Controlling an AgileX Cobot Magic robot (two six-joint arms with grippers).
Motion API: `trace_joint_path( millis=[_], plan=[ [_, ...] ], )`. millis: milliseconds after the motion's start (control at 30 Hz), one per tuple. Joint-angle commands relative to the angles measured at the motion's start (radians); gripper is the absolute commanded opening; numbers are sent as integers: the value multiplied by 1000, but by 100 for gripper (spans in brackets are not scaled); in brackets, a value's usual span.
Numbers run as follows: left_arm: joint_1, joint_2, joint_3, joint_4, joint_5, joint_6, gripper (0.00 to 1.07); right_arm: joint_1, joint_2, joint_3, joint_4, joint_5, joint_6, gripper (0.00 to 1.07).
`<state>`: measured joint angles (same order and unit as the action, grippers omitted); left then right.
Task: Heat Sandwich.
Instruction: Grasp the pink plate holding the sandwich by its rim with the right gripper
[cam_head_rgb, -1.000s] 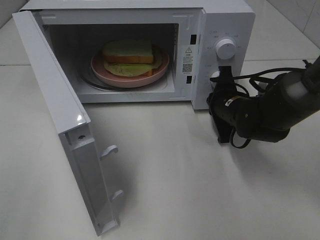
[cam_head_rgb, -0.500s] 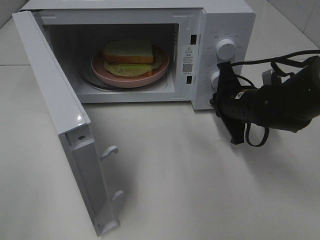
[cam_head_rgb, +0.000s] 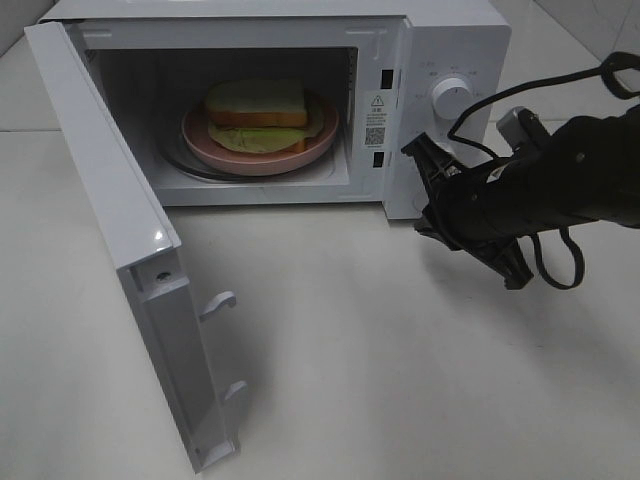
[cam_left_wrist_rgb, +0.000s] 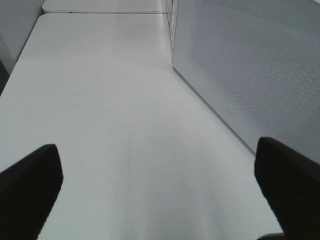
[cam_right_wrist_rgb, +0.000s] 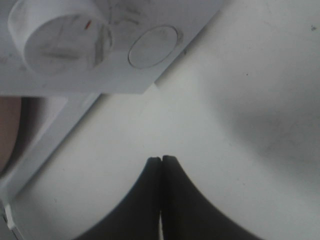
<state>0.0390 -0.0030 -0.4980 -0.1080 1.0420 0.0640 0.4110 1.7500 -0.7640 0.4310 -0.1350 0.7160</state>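
Open microwave with the sandwich inside, right gripper at the control panel

Seen only from its wrist camera, the left gripper (cam_left_wrist_rgb: 157, 150) has its black fingers (cam_left_wrist_rgb: 30, 187) spread wide and empty over the white tabletop (cam_head_rgb: 400, 380), near a white, finely dotted panel (cam_left_wrist_rgb: 250, 65). The white box-shaped microwave (cam_head_rgb: 450, 40) stands at the far side with its hinged white door (cam_head_rgb: 130, 260) swung out to the near left. Inside, the white sliced-bread sandwich with yellow-green filling (cam_head_rgb: 255, 103) lies on a round pink plate (cam_head_rgb: 260, 160). To the right, the black right gripper (cam_head_rgb: 420, 155) is pinched closed on nothing, its tips near the panel's lower part, below the round white dial (cam_head_rgb: 452, 97).
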Motion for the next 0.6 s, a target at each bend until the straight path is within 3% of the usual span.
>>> trace_joint_path(
  millis=[33,300,600],
  plan=[
    [2,-26,3,-1,-5,-2,101,-4,-54,-4,-45,127,-121,2],
    [2,-26,3,-1,-5,-2,101,-4,-162,-4,-163,381,-213,2],
    [2,-26,3,-1,-5,-2,101,-4,-214,-74,-165,682,-442,3]
  ],
)
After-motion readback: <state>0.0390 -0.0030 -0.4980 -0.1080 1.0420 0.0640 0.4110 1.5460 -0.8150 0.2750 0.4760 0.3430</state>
